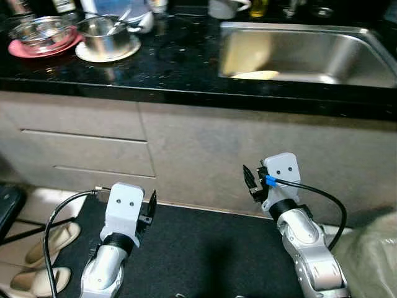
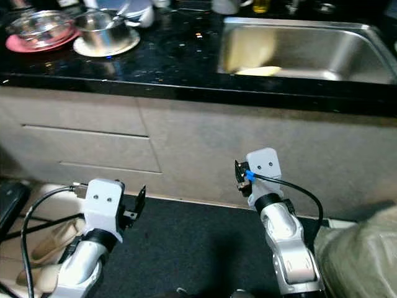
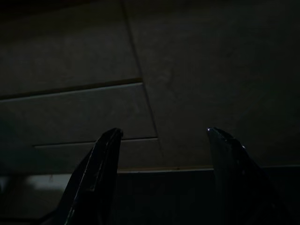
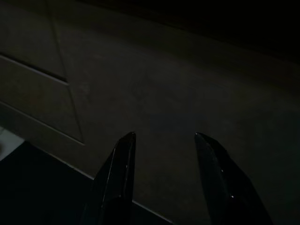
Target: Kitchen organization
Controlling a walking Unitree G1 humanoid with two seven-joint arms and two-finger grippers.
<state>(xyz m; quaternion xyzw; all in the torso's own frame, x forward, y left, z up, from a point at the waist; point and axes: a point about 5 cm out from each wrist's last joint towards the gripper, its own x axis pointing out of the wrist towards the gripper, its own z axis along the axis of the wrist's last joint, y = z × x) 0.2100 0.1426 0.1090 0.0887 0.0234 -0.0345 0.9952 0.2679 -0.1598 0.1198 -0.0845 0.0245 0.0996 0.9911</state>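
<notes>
On the black countertop (image 1: 177, 62) at the far left, a glass bowl (image 1: 42, 32) rests on a pink plate (image 1: 17, 48). Beside it a steel pot (image 1: 107, 36) with a utensil inside stands on a white plate (image 1: 87, 54). The steel sink (image 1: 298, 28) on the right holds a pale plate (image 1: 255, 75). My left gripper (image 1: 151, 208) hangs low in front of the cabinet drawers (image 3: 70, 108), open with nothing between its fingers. My right gripper (image 1: 250, 180) is also low, facing the cabinet front (image 4: 164, 93), open and holding nothing.
Beige cabinet fronts (image 1: 186, 155) stand below the counter. A black mat (image 1: 198, 248) lies on the floor under my arms. A pair of slippers (image 1: 53, 242) sits at the lower left. A white mug (image 1: 224, 7) and bottles stand along the counter's back.
</notes>
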